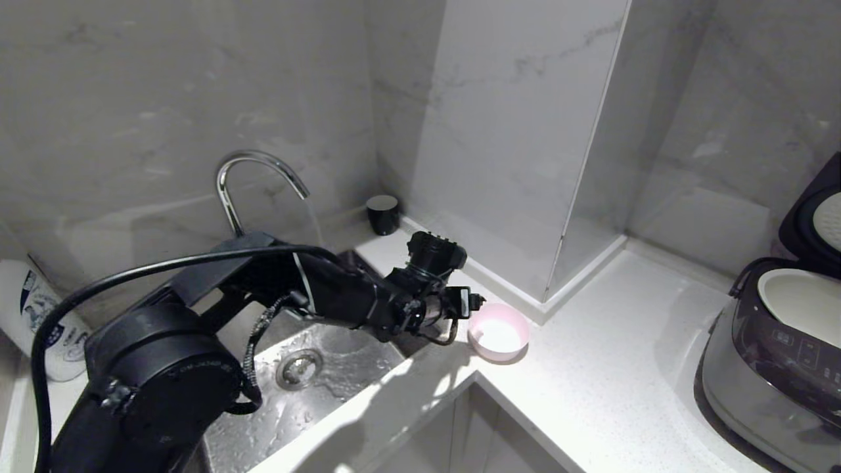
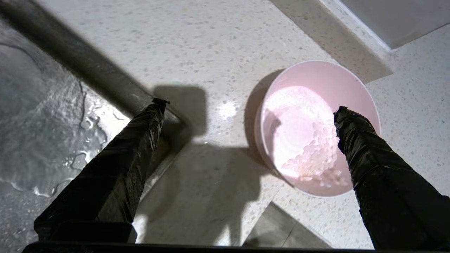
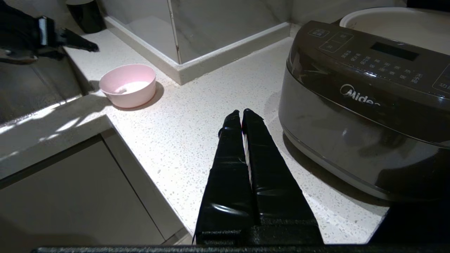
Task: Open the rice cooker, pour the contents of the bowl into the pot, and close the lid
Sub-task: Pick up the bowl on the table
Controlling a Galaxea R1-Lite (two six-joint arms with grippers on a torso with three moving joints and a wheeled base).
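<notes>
- Right now, far left in the head view: sink (image 1: 309, 374) with a wet basin and curved faucet (image 1: 253, 177); not part of the job, just an edge I don't want to clip.
- My left gripper (image 1: 474, 303) reaches out over the sink corner toward the bowl (image 1: 498, 332). Fingers are spread wide; nothing held.
- In the left wrist view one finger hangs over the bowl's inside while the other finger (image 2: 147, 123) sits over the sink edge, well outside the bowl. So the rim's sink side is already bracketed.
- Bowl sits upright on the countertop (image 1: 591, 368), near the counter's inner corner, just right of the sink. Contents (image 2: 313, 158) are a whitish, grainy patch piled toward one side of the bottom.
- Step in hand, as I judge it: grab the bowl. To do it well I'd keep one finger inside the wall and the other outside, drop low enough to get real bite on the rim, then close gently. Thin wall, light bowl; it could skate or tip if I nudge it first.
- Keep it level on the carry; there's a long stretch of counter to cross.
- Far right: rice cooker (image 1: 769, 368), lid (image 1: 815, 223) already up, cream pot (image 1: 798, 302) exposed. Opening looks done.
- Right gripper (image 3: 242, 114) is parked near the cooker's front, fingers pressed together, empty.
</notes>
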